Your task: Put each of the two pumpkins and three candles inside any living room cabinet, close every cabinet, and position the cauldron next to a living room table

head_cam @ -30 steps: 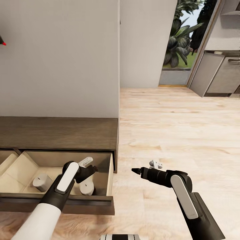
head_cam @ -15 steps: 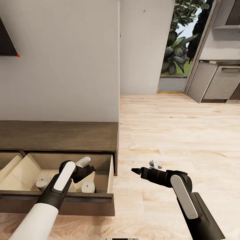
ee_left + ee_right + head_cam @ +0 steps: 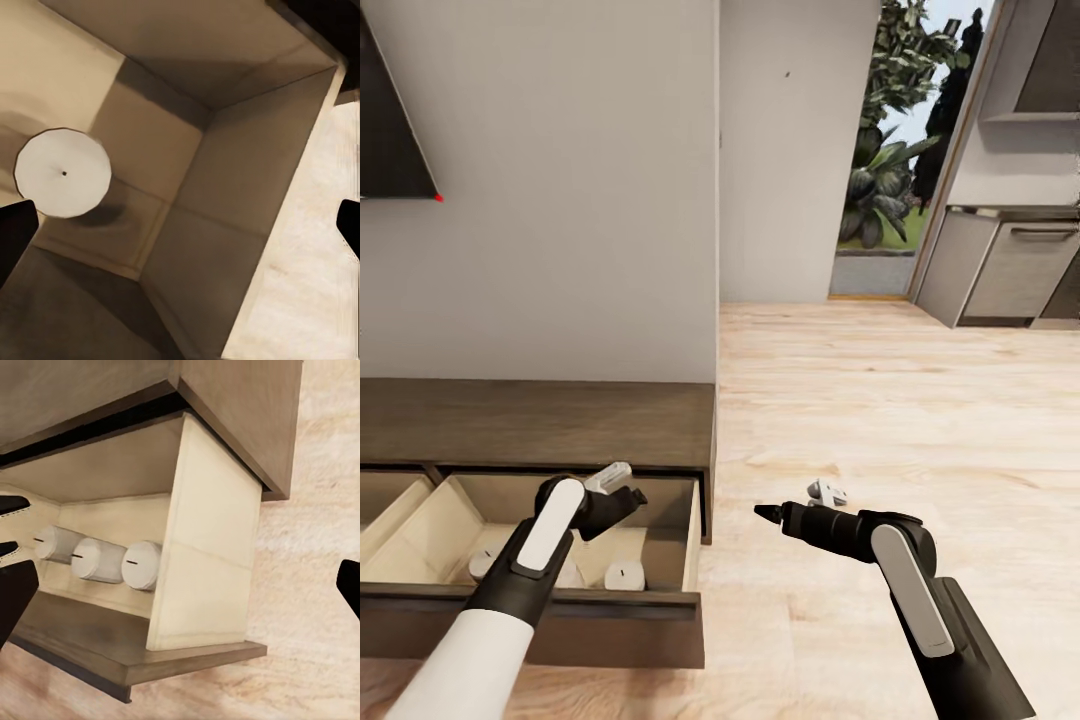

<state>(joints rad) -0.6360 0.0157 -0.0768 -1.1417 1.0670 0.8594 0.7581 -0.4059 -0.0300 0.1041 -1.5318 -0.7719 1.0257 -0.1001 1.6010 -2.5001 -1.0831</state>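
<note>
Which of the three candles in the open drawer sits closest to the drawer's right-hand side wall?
The candle at the right end of the row. The other two candles line up beyond it, farther from the drawer wall.

Left pincer (image 3: 622,483) spread wide, angled downward; right pincer (image 3: 763,513) open, pointing left toward the drawer.

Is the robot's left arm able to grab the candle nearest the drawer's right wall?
Probably yes. The left gripper hangs open just above the open drawer, and nothing covers the candle below it.
</note>
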